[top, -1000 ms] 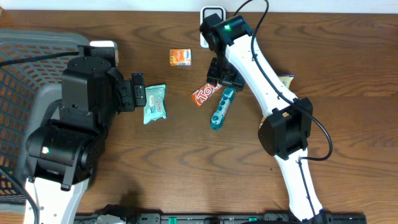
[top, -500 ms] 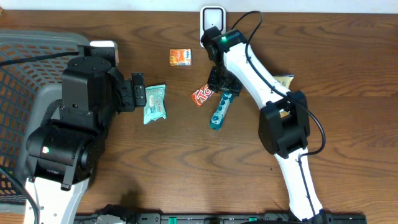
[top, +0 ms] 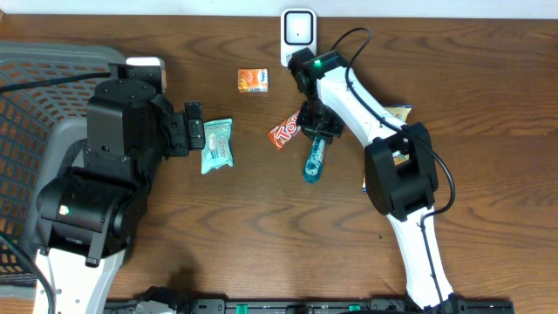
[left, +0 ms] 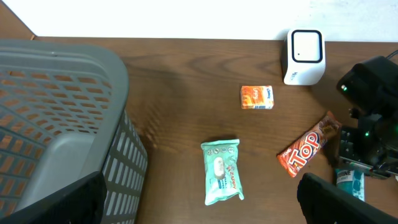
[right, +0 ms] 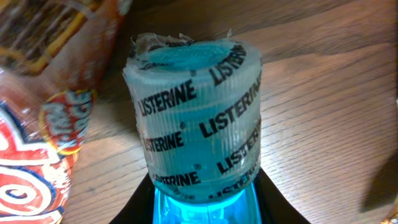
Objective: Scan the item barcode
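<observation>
Right gripper (top: pixel 318 126) is clamping the one Listerine bottle (top: pixel 312 160) beside the Top bar (top: pixel 285 133). One yellow packet (top: pixel 401 112) is hiding half under that arm. Left gripper (top: pixel 195 127) is hanging wide, empty.

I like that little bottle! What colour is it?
The bottle is turquoise blue, wrapped with black LISTERINE lettering; clearest in the right wrist view.

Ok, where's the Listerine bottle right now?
Overhead, the Listerine bottle lies right of centre, just right of the red Top bar, its cap in the right gripper.
</observation>
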`<state>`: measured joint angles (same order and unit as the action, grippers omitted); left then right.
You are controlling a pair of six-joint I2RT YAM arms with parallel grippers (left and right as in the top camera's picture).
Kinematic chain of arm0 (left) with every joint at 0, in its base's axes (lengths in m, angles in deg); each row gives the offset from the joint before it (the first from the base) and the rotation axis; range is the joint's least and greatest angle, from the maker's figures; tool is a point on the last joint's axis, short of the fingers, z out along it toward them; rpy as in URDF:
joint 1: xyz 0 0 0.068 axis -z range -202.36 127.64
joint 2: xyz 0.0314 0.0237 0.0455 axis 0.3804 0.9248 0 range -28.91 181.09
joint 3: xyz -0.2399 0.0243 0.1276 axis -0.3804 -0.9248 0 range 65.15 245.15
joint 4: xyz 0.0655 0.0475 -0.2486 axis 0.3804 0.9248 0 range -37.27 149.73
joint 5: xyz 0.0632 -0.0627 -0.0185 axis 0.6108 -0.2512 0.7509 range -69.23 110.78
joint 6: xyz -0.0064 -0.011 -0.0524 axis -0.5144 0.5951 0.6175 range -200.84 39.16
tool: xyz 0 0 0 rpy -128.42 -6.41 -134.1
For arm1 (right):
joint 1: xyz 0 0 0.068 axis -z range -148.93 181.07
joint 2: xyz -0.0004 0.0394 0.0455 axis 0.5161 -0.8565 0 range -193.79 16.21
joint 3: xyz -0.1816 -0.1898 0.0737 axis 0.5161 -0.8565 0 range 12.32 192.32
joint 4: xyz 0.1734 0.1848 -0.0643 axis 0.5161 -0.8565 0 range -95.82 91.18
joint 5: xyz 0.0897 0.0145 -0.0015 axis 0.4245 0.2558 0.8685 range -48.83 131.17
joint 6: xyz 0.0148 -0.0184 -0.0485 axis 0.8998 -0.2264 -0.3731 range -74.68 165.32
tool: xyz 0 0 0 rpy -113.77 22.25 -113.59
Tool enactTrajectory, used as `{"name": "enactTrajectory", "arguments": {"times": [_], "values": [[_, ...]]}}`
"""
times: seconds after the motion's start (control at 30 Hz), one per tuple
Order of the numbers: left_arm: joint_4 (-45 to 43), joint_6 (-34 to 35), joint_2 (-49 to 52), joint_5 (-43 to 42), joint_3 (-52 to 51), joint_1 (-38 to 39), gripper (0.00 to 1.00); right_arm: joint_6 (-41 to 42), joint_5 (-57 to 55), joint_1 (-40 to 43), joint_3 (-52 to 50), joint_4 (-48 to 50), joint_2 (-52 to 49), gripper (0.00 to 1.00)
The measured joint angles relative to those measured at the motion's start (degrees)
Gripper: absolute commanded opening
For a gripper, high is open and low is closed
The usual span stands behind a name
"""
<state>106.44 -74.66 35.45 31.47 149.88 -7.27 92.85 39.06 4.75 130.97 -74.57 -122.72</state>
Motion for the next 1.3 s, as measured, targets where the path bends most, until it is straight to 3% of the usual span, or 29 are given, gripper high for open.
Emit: {"name": "enactTrajectory", "arguments": {"times": [0.33,0.63,0.83,1.3], "values": [[0.0,0.0,0.0,0.0,0.0,0.0,0.98,1.3,1.8,2.3,0.1,-3.8,0.0,0.01],[0.3,0.0,0.0,0.0,0.0,0.0,0.98,16.9,5.2,4.0,1.6,-14.3,0.3,0.01],[1.4,0.0,0.0,0.0,0.0,0.0,0.98,24.4,7.8,5.0,1.6,-14.6,3.0,0.01],[2.7,0.0,0.0,0.0,0.0,0.0,0.98,26.3,2.9,1.2,1.7,-11.6,4.1,0.01]]}}
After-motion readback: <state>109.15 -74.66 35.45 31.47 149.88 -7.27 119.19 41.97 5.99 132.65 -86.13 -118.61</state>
